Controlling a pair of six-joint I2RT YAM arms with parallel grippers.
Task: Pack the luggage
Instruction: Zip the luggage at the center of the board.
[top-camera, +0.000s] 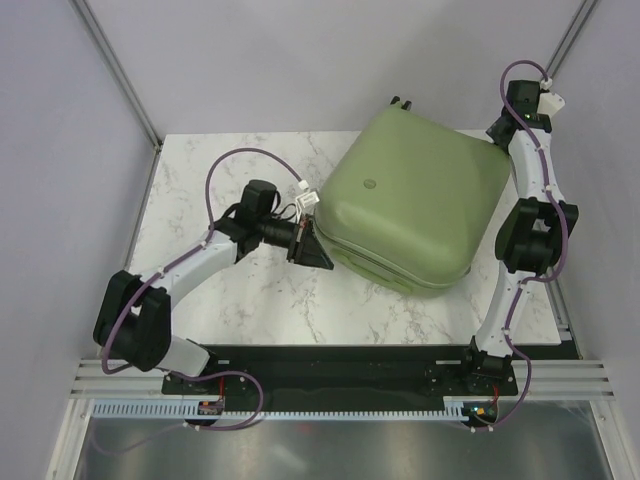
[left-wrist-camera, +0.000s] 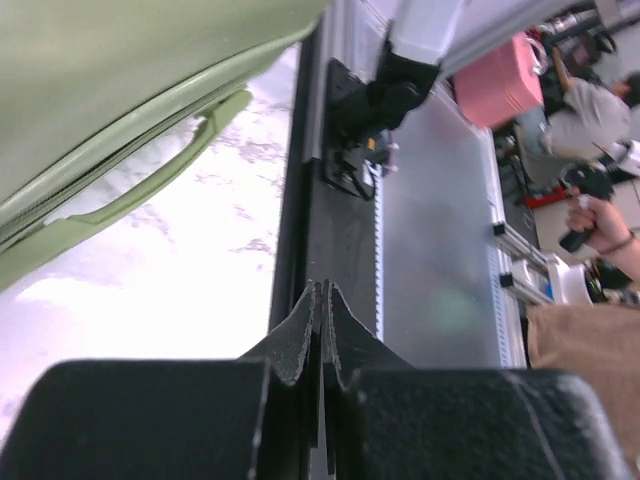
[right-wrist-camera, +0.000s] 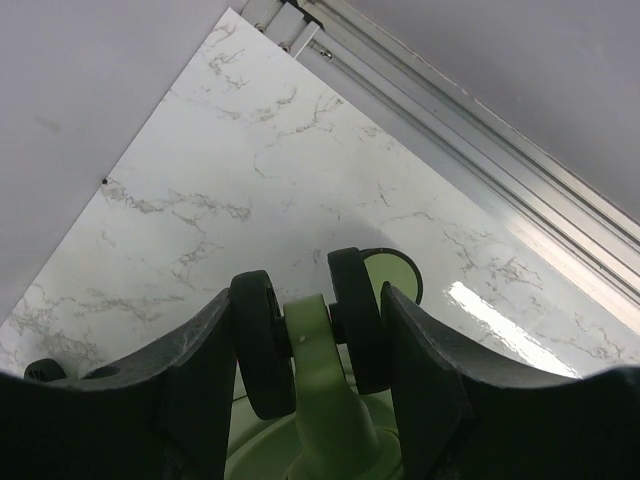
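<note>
On counter, far right: luggage (top-camera: 415, 205), closed, lying flat on the marble counter (top-camera: 250, 290).
Left fingers (left-wrist-camera: 300, 335): pressed together, gripping nothing, just beside the luggage's near-left edge.
Right fingers (right-wrist-camera: 200, 370): clamped on a black caster wheel (right-wrist-camera: 262, 340) at the luggage's far corner.

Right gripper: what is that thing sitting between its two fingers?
A caster of the luggage: twin black wheels on a green fork, snug between the fingers of the right gripper. The right wrist view shows it.
</note>
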